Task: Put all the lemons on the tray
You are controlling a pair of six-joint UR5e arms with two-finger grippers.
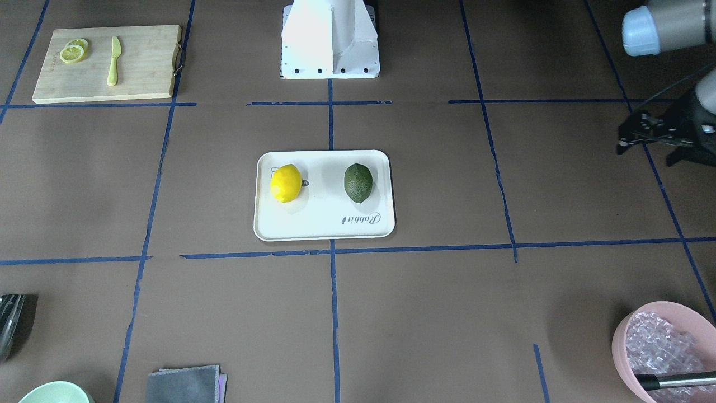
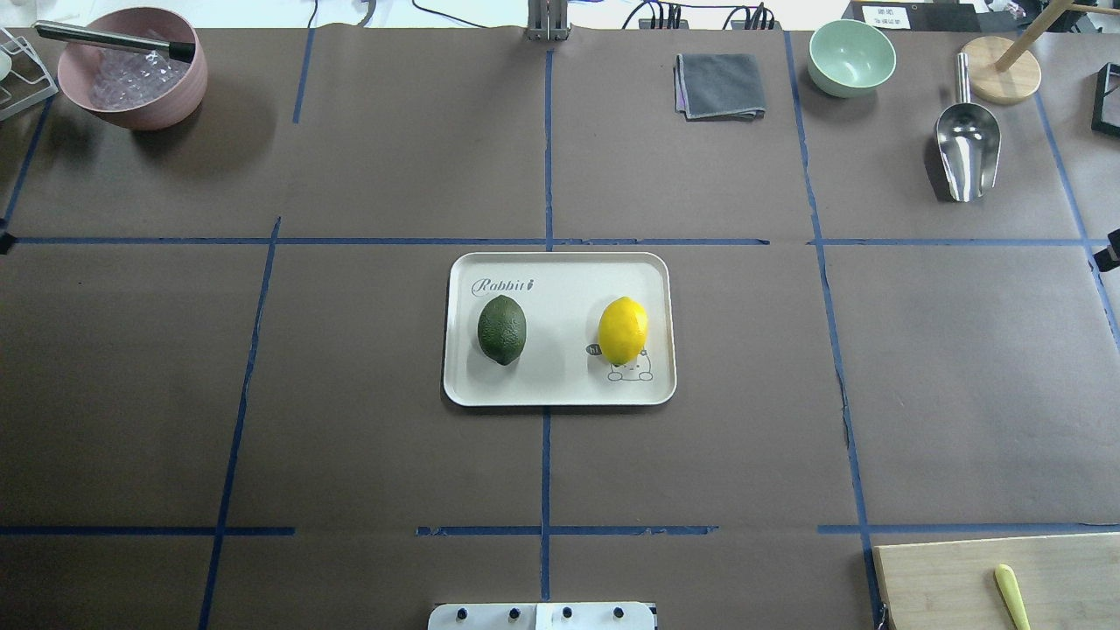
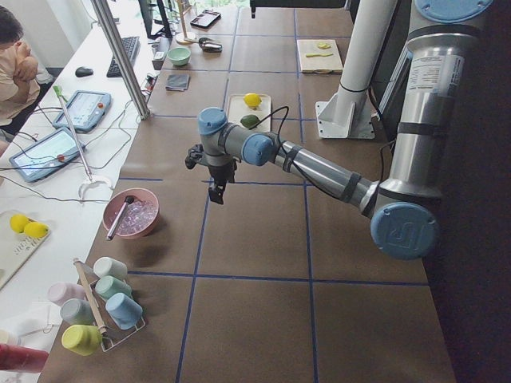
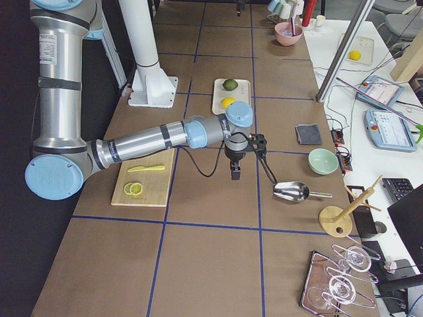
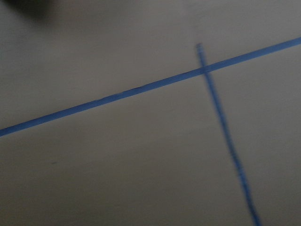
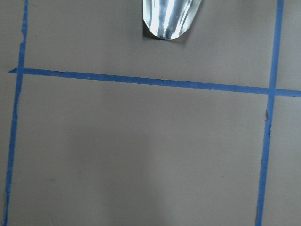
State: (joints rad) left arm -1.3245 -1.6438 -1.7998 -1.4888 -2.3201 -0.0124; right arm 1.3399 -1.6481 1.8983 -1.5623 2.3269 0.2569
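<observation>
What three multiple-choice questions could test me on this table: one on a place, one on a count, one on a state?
1. Where is the green avocado?
A) on the tray
B) on the cutting board
C) in the pink bowl

2. How many whole lemons lie on the tray?
A) one
B) two
C) three

3. What state is the yellow lemon in?
A) sliced
B) peeled
C) whole

Answers:
1 A, it sits on the tray's left half in the overhead view.
2 A, only the yellow one lies there.
3 C, it shows as an uncut oval with its skin on.
</observation>
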